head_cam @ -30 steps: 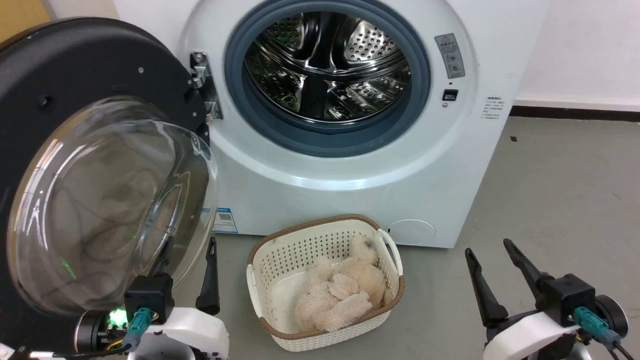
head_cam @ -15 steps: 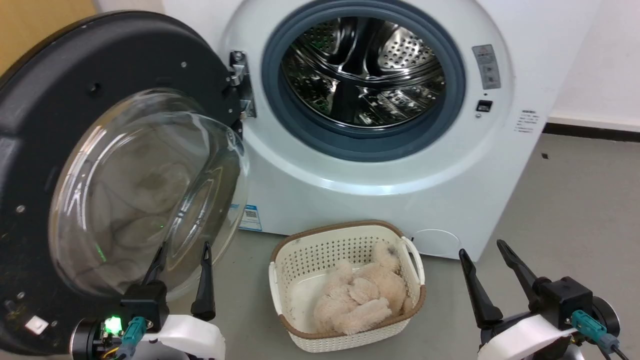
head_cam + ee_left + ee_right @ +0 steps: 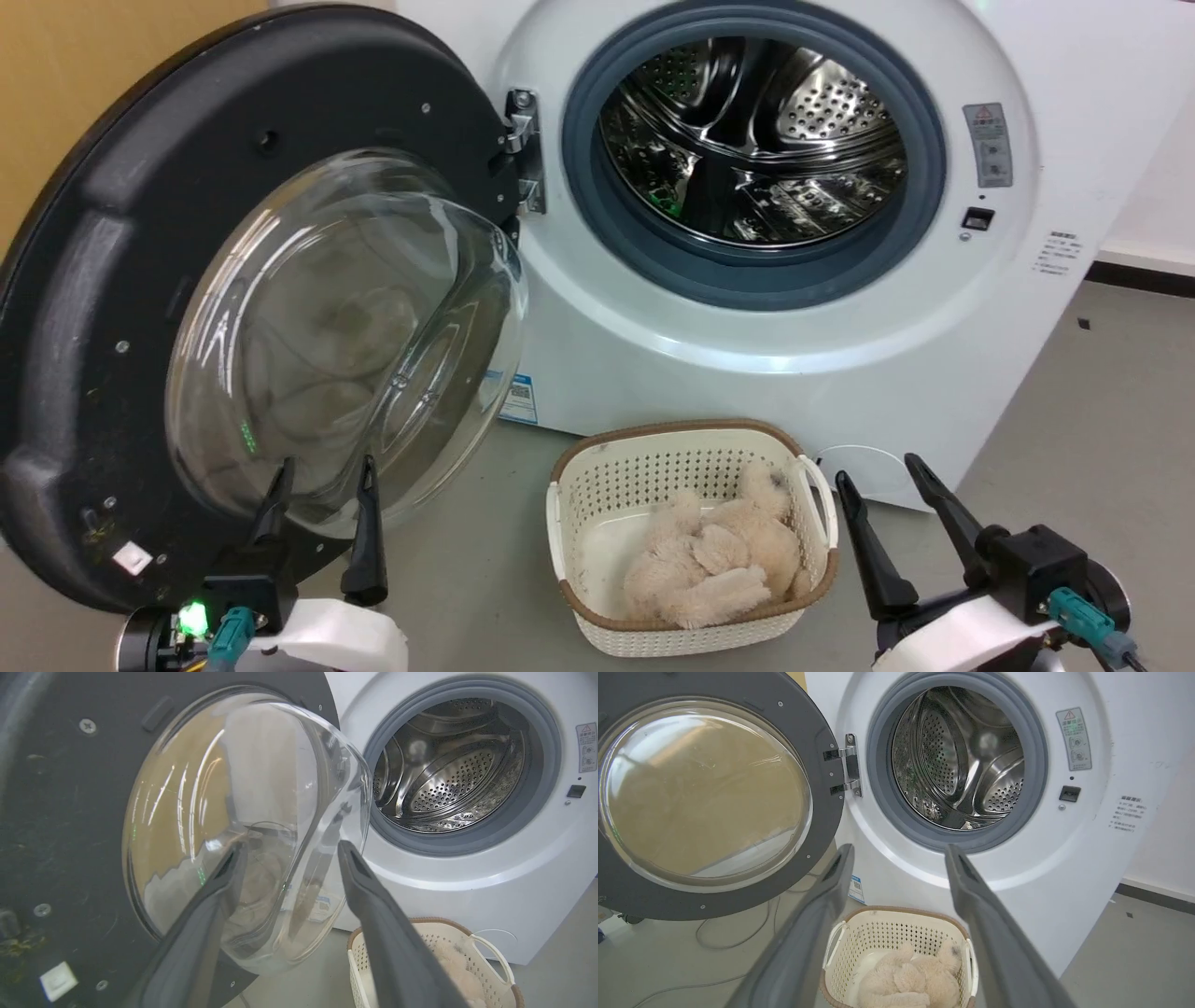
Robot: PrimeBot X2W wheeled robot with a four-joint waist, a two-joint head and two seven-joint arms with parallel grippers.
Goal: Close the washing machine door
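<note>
While door [image 3: 93, 280] stands open, left claw [image 3: 325, 462] parted, empty

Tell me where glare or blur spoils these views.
Head view: glare streaks the glass of the washing machine door. Left wrist view: white reflections streak that glass, and the left tool looks soft up close. Right wrist view: the right tool is blurred near the lens; the drum shows bright highlights.

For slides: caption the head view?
Washing machine door wide open; left gripper open near it, right gripper open beside basket.
</note>
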